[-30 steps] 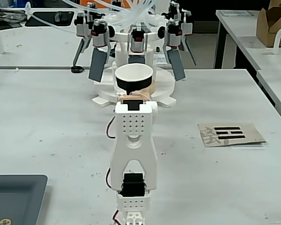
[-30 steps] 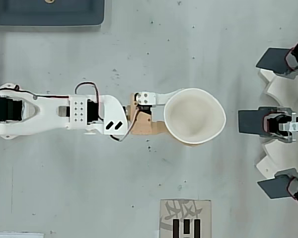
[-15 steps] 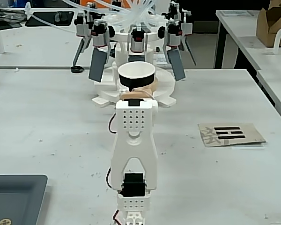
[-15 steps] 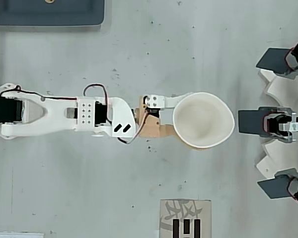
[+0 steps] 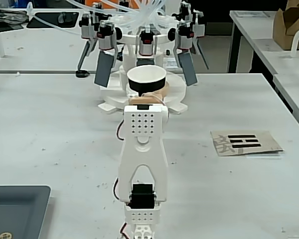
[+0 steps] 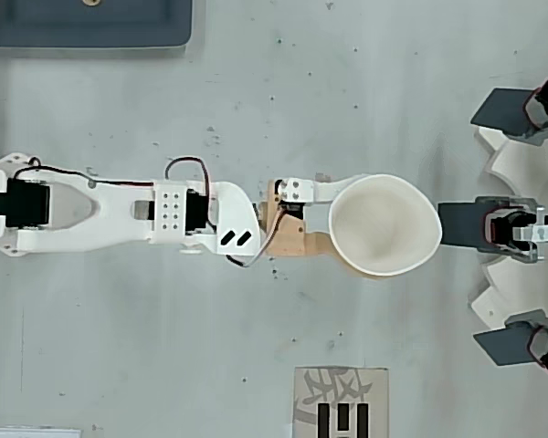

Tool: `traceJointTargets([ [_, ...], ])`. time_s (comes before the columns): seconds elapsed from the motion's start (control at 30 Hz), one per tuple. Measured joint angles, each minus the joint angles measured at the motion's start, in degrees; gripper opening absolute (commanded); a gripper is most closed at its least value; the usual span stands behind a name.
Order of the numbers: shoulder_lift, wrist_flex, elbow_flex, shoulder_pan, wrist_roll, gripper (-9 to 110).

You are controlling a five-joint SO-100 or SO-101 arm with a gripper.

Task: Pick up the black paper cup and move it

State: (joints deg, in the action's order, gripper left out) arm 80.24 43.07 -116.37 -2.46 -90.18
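The black paper cup (image 5: 146,80) stands upright with its white inside showing, just ahead of the arm's wrist. From overhead the black paper cup (image 6: 384,225) has its rim squeezed into a pointed oval. My gripper (image 5: 147,97) is shut on its lower wall, with a white finger (image 6: 315,190) on one side and a tan finger (image 6: 306,245) on the other. The fingertips and the cup's base are hidden, so I cannot tell whether it rests on anything. In the overhead view my gripper (image 6: 352,226) reaches right from the white arm (image 6: 119,214).
A white round machine (image 5: 177,92) with grey flat paddles (image 5: 104,69) and clear tubes stands right behind the cup; one paddle (image 6: 466,224) points at the cup's rim. A card with black bars (image 5: 246,142) lies to the right. A dark tray (image 5: 15,209) sits bottom left.
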Motion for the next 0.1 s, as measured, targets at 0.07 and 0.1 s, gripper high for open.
traceJointTargets([
  [0.07,0.0,0.0,0.0,0.0,0.0,3],
  [0.1,0.0,-0.2,0.0,0.0,0.0,3],
])
